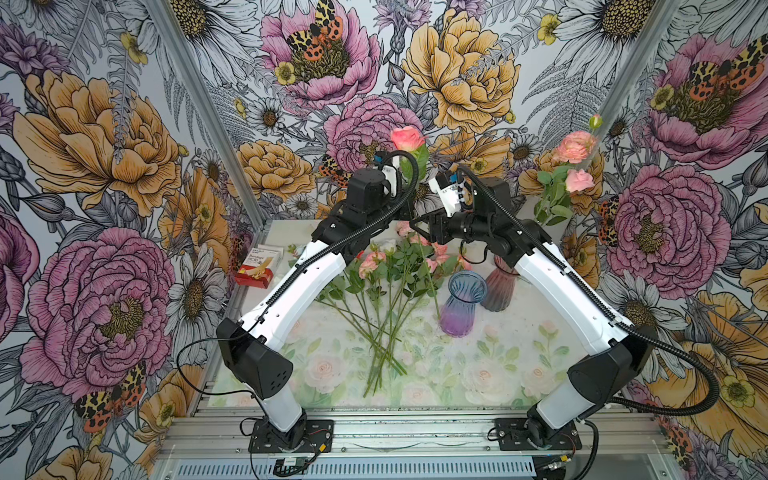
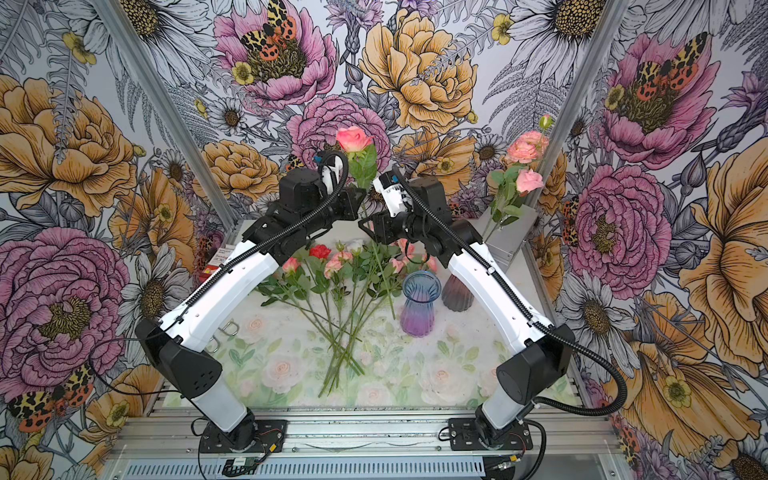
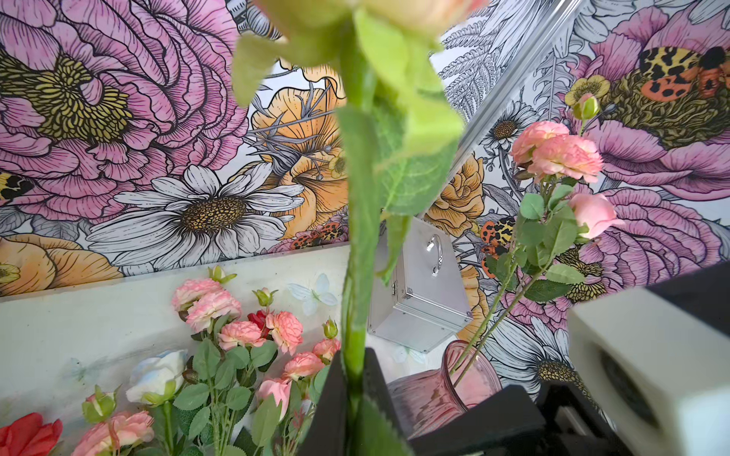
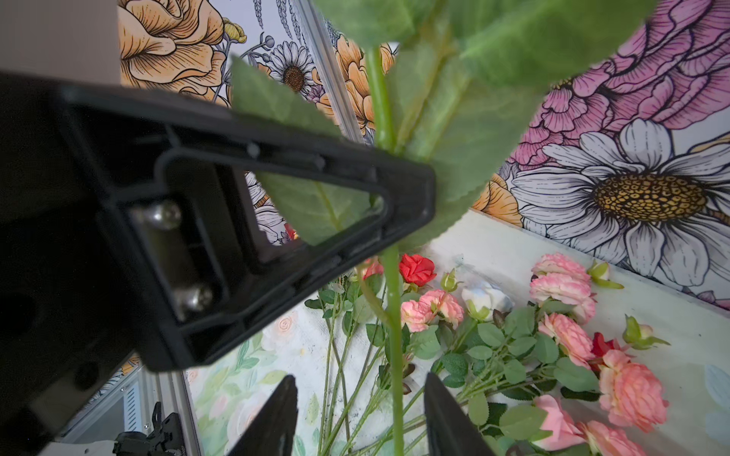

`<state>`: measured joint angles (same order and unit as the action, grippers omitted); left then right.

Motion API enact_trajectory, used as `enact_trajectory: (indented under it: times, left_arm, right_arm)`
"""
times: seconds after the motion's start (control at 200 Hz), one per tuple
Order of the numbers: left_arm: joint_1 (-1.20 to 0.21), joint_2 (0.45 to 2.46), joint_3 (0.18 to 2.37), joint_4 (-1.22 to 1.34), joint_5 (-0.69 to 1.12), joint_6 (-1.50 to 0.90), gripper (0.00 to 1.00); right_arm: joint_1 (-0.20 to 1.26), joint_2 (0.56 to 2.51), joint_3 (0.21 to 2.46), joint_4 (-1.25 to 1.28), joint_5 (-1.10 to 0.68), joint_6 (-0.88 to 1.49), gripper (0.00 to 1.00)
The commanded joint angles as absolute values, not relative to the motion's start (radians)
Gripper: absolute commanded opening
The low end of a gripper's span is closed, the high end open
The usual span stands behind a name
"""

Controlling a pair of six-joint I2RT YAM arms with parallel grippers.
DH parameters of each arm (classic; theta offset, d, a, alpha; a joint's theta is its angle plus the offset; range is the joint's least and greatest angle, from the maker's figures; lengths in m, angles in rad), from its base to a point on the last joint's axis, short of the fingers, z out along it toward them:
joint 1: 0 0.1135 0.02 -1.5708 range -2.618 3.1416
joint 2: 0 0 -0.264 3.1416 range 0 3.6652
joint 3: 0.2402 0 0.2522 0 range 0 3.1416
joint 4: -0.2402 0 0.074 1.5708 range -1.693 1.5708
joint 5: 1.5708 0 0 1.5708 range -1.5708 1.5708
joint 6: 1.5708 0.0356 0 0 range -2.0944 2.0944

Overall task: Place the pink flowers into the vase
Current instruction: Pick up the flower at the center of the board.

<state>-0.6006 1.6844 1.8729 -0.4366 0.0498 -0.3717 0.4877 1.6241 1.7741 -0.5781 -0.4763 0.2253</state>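
Observation:
My left gripper (image 3: pixel 354 357) is shut on the green stem of a pink rose (image 1: pixel 407 138), held upright above the table's far side. In both top views it (image 2: pixel 358 203) sits just under the rose's leaves. My right gripper (image 4: pixel 360 379) is lower on the same stem (image 4: pixel 395 355), jaws apart on either side, not touching it. More pink flowers (image 1: pixel 386 266) lie fanned on the table. A pink glass vase (image 1: pixel 500 286) holds two pink sprays (image 1: pixel 575 153). A blue-and-purple vase (image 1: pixel 463 303) stands empty beside it.
Red flowers (image 4: pixel 416 268) and a white rose (image 4: pixel 486 300) lie among the pile. A silver metal case (image 3: pixel 422 292) leans at the back right. A bandage box (image 1: pixel 257 266) sits at the left edge. Flowered walls close in three sides.

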Motion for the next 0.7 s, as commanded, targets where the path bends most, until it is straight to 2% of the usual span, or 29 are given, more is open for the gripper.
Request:
enact_trajectory:
  times: [0.0,0.08,0.22,0.32,0.505,0.61,0.645,0.695]
  left_arm:
    - [-0.61,1.643,1.86,-0.409,0.078,-0.393,0.0]
    - [-0.609,1.632,1.85,-0.409,0.076,-0.393,0.0]
    - [-0.603,1.617,1.833,-0.409,0.081,-0.396,0.0]
    - [-0.6,1.615,1.825,-0.404,0.087,-0.403,0.0]
    - [-0.6,1.614,1.827,-0.393,0.091,-0.415,0.0]
    - [-0.599,1.617,1.83,-0.392,0.098,-0.419,0.01]
    - [-0.599,1.615,1.829,-0.392,0.099,-0.417,0.05]
    - [-0.596,1.613,1.826,-0.393,0.1,-0.416,0.08]
  right_arm:
    - [0.496,1.649,1.809,-0.545,-0.466,0.241,0.48]
    - [0.497,1.656,1.809,-0.541,-0.46,0.24,0.45]
    - [0.497,1.658,1.804,-0.534,-0.443,0.239,0.29]
    - [0.497,1.661,1.804,-0.523,-0.452,0.25,0.22]
    - [0.503,1.669,1.801,-0.501,-0.472,0.267,0.21]
    - [0.508,1.67,1.798,-0.495,-0.475,0.269,0.04]
    - [0.509,1.667,1.796,-0.492,-0.474,0.268,0.0]
    - [0.509,1.663,1.793,-0.488,-0.465,0.271,0.0]
